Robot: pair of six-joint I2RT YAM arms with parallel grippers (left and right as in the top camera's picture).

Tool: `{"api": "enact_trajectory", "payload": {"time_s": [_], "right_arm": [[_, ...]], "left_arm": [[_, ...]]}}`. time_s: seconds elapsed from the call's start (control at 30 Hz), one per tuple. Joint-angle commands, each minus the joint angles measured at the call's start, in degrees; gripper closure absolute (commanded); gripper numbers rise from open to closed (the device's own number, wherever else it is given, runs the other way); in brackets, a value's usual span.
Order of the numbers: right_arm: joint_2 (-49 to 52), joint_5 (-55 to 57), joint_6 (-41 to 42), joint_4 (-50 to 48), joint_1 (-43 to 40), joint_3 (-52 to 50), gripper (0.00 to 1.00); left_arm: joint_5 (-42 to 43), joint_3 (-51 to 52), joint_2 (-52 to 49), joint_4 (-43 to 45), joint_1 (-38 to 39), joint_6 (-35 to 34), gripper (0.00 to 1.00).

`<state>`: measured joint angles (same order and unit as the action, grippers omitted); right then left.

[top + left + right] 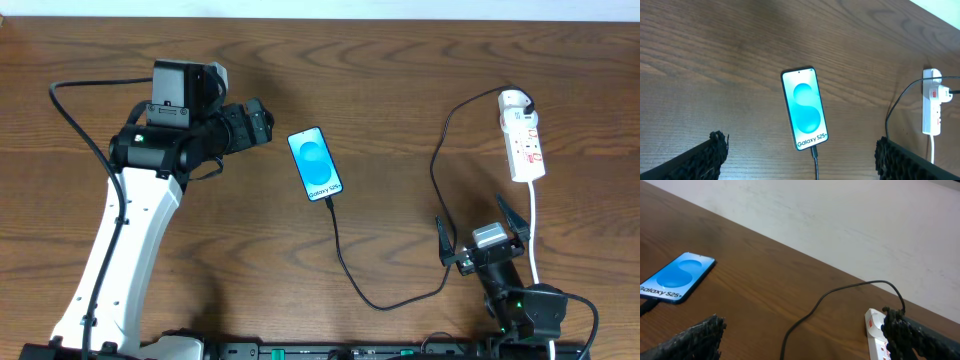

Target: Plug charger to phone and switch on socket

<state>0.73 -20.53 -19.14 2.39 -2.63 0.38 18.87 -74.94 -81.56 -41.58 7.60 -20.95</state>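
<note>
1. The wooden table (400,60) carries everything.
2. The left arm (130,230) reaches in from the near left corner. The left gripper (268,122) sits just left of the phone and does not touch it. In the left wrist view its fingers (715,152) are spread wide and hold nothing.
3. The right gripper (470,212) is near the front edge at the right, beside the socket's white cord (535,230). Its jaws are splayed wide and empty.
4. The socket (525,145) lies at the far right, well apart from the phone. The position of its switches cannot be told.
5. The phone (315,164) lies flat at mid-table, screen up and lit blue.
6. The charger (350,275) runs from its white adapter (512,100) in the socket's far end, loops toward the front, and meets the phone's lower edge, plug tip seated there.
</note>
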Motion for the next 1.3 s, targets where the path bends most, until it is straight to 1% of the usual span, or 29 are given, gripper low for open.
{"api": "enact_trajectory", "payload": {"time_s": [0.0,0.6,0.77,0.9,0.97,1.07,1.27], "right_arm": [[-0.46,0.72,-0.63,0.39,0.66,-0.07,0.01],[-0.46,0.72,-0.63,0.37,0.66,-0.07,0.01],[-0.46,0.72,-0.63,0.37,0.66,-0.07,0.01],[-0.46,0.72,-0.63,0.37,0.66,-0.07,0.01],[-0.46,0.70,-0.63,0.39,0.66,-0.07,0.01],[-0.44,0.70,-0.63,0.37,0.66,-0.07,0.01],[-0.46,0.72,-0.63,0.39,0.66,-0.07,0.01]], "left_arm": [[-0.76,-0.57,0.17,0.00,-0.31,0.37,0.04],[-1.73,-0.57,0.17,0.02,-0.31,0.44,0.05],[-9.79,0.57,2.25,0.02,-0.24,0.81,0.04],[-15.69,5.70,7.85,3.26,-0.26,0.85,0.04],[-17.97,9.94,11.96,6.62,-0.31,1.90,0.04],[-18.08,17.05,18.53,13.38,-0.52,5.92,0.04],[-18.05,33.18,32.85,26.49,-2.27,11.74,0.04]]}}
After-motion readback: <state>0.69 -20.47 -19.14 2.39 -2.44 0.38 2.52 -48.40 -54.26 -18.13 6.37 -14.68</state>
